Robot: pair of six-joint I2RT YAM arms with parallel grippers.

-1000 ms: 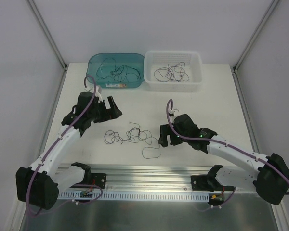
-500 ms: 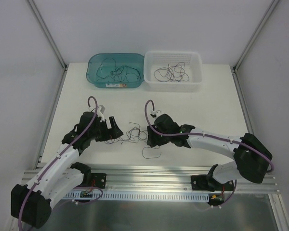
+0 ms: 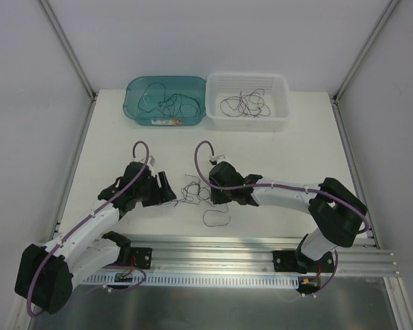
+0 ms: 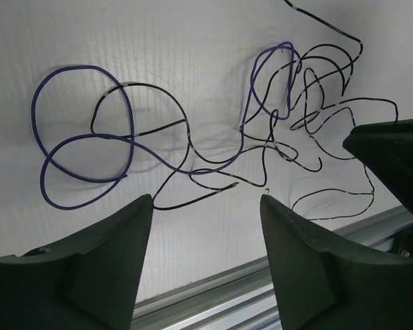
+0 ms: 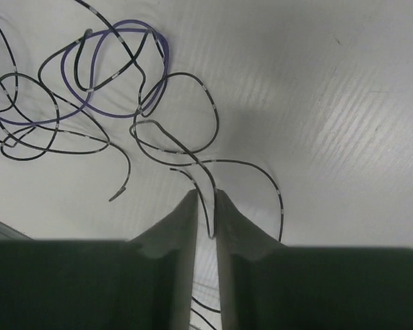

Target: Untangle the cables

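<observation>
Down at 6 o'clock, the metal rail ran along the near edge of the table. Just beyond it lay a lone cable loop, apart from the rest, at about 5 o'clock of the main knot. And there was the action: the cables sat in a curly heap mid-table, boxed in from both sides. The left gripper was at their 9 o'clock, its fingers well apart and gripping nothing. Its wrist view showed a purple strand and black loops lying past the fingertips. The right gripper was at their 3 o'clock, jaws narrowed to a slit. A black strand ran straight into that slit, though whether it was truly pinched I couldn't tell. Far back, at 11 o'clock, the teal bin held more wires, and the white basket at 1 o'clock did too.
</observation>
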